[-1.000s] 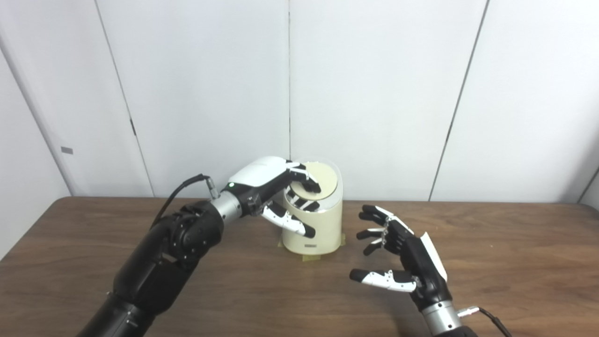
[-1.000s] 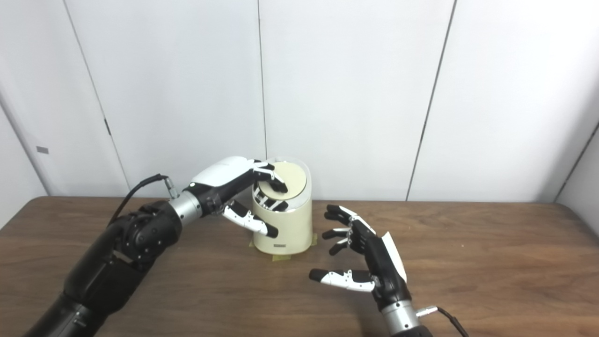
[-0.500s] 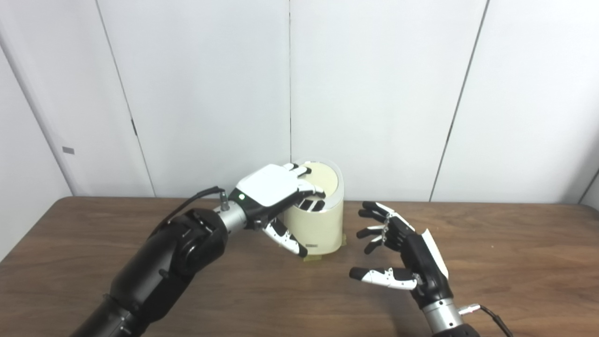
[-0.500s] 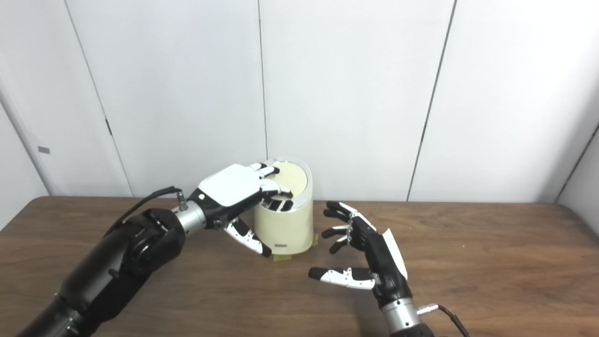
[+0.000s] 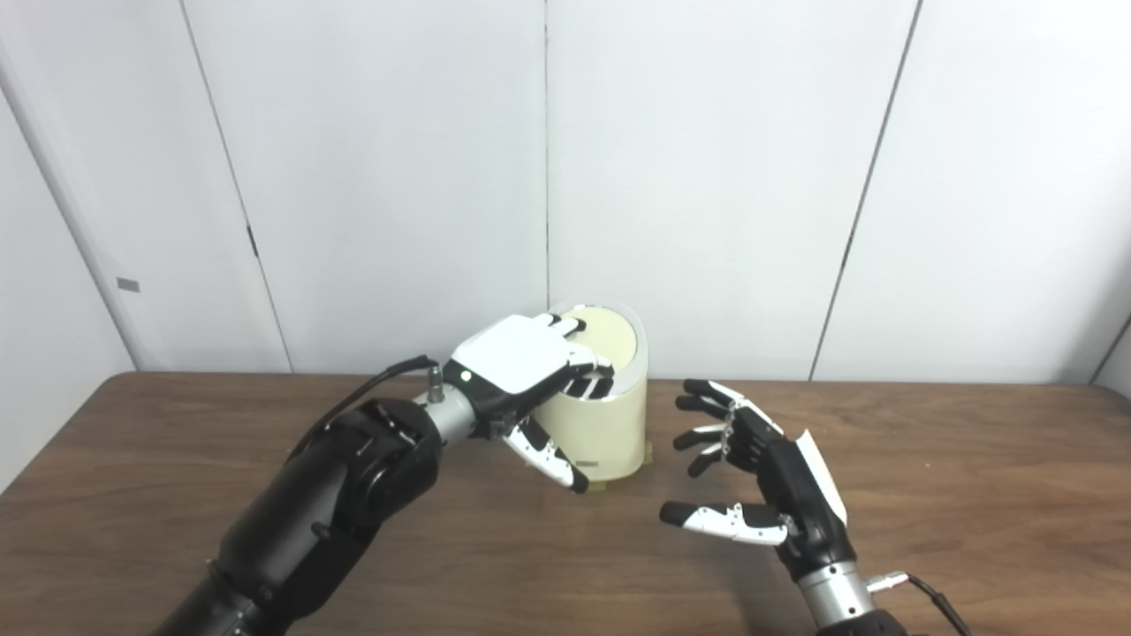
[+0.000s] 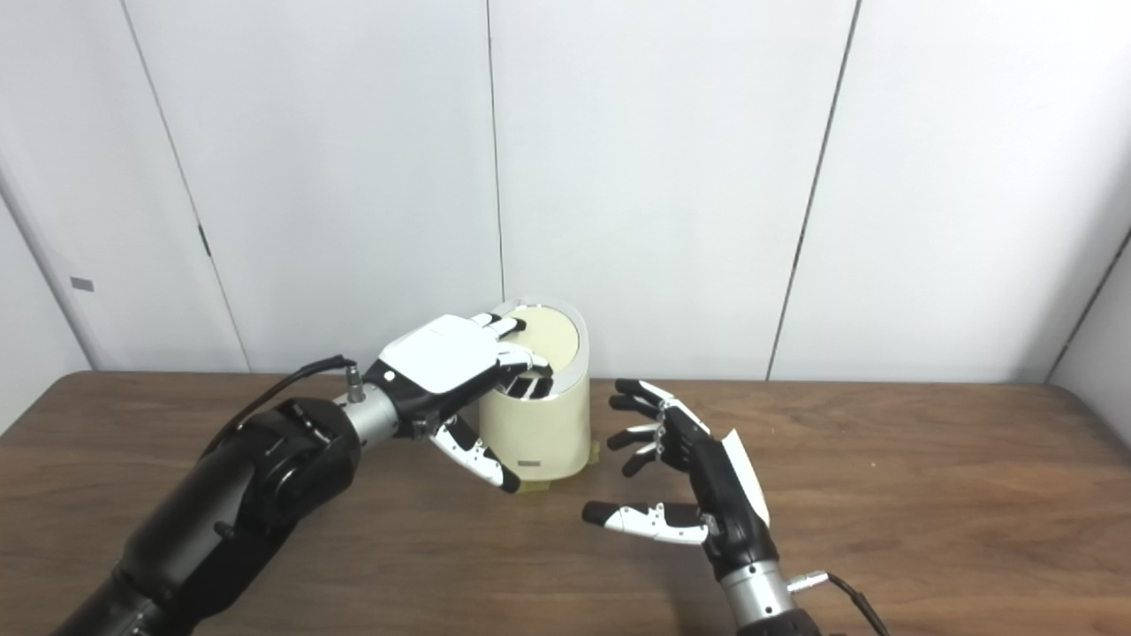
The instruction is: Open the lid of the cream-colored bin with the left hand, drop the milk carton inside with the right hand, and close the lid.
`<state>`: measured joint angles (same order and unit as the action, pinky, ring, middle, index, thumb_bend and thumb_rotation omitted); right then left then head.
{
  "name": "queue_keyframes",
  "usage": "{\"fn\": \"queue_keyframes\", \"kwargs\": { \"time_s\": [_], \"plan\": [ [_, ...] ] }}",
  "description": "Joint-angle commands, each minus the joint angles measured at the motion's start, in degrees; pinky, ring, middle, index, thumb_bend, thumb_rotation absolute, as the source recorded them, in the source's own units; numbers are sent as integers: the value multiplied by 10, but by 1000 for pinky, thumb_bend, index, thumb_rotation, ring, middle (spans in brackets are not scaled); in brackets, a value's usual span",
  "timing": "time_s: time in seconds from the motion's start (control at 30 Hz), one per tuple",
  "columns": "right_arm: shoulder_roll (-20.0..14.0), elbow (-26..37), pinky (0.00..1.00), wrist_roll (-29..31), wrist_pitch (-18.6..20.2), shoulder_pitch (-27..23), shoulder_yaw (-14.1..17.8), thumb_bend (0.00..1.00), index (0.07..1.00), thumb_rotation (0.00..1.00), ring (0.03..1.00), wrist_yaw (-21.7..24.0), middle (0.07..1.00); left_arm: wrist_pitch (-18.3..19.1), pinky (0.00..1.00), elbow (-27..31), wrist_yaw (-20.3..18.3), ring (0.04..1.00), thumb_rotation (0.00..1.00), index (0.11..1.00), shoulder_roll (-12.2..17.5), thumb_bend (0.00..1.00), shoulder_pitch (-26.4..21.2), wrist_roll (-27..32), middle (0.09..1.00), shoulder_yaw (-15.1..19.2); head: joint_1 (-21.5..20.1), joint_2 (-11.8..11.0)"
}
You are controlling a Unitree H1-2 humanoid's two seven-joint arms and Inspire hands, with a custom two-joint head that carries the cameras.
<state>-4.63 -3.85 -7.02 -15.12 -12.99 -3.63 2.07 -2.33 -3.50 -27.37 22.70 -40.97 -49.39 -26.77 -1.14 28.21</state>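
Note:
A cream-colored bin stands on the table near the back wall, slightly left of centre. Its round lid sits on top, tilted a little toward me. My left hand lies palm down over the lid's front left edge, fingers spread on it, with the thumb hanging apart in front of the bin wall. To the right of the bin, my right hand hovers well above the table, open and empty, palm facing the bin. No milk carton shows in either view.
The brown wooden table runs the full width, with white wall panels close behind the bin. Strips of tape show under the bin's base. A cable trails from each wrist.
My left hand has turned palm down over the lid, and its wrist has moved toward the bin. The lid is still tilted about as it was before. My right hand has barely moved.

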Motion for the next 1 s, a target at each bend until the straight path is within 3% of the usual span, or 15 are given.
{"fn": "queue_keyframes", "kwargs": {
  "time_s": [0.0,0.6,0.97],
  "plan": [
    [2,22,442,3,-7,-16,7,726,782,239,611,-7,769,21,1000,-20,-42,1000,462,839,4,957,4,6,843,-5,-1,0],
    [7,30,447,-4,2,-16,10,666,772,235,619,-12,766,73,1000,-54,-99,1000,447,837,7,984,-3,90,850,-15,-4,0],
    [10,23,441,-2,1,-21,11,653,762,213,623,-15,769,82,1000,-59,-98,1000,435,861,11,961,0,108,874,-23,-2,-3]
  ]
}}
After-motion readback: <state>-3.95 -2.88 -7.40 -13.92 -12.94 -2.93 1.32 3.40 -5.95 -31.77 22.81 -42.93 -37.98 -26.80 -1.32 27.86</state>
